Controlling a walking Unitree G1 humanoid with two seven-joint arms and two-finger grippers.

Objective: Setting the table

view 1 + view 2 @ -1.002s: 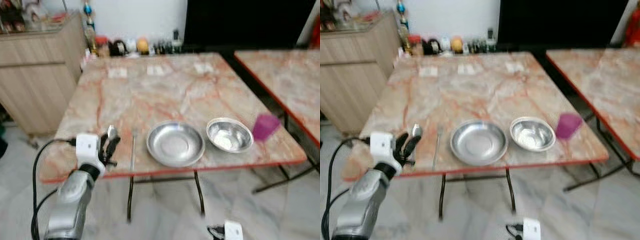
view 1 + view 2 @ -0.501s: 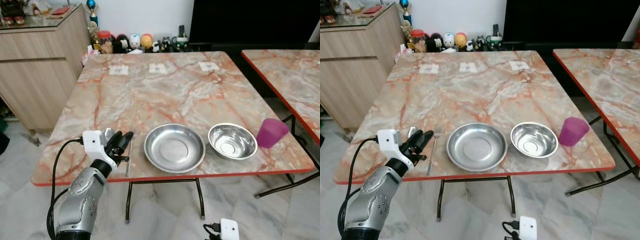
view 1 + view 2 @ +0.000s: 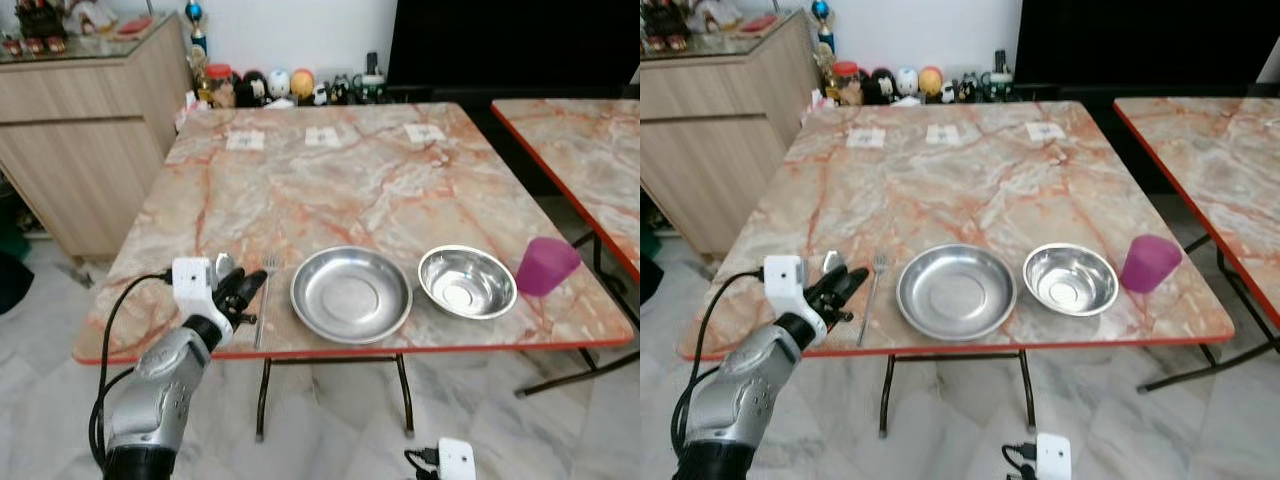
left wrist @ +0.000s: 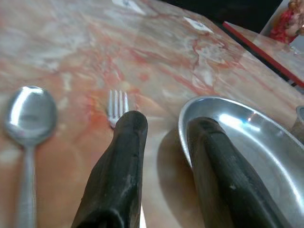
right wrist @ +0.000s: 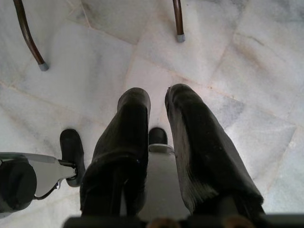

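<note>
Left eye view has the left arm raised from the robot's side, its silver forearm angled up toward the near left edge of the marble table, with a white wrist block and a black cable looping off it. The left gripper sits low over the tabletop beside the cutlery, and the left wrist view shows its two black fingers parted with nothing between them, so it is released and grasping nothing. Along those fingers lies a fork, tines pointing away toward the far side of the table, its handle hidden under one finger; whether the finger touches it cannot be told. A spoon lies beside the fork, bowl facing up, shiny and a little blurred. On the fork's other side rests a shallow steel plate, round and empty, with a bright reflection on its rim. Just right of the plate stands a smaller steel bowl, and further right, near the table's right edge, a purple cup stands upright. The right gripper hangs idle toward the pale tiled floor, its fingers slightly apart around nothing. A wooden cabinet stands left of the table.
</note>
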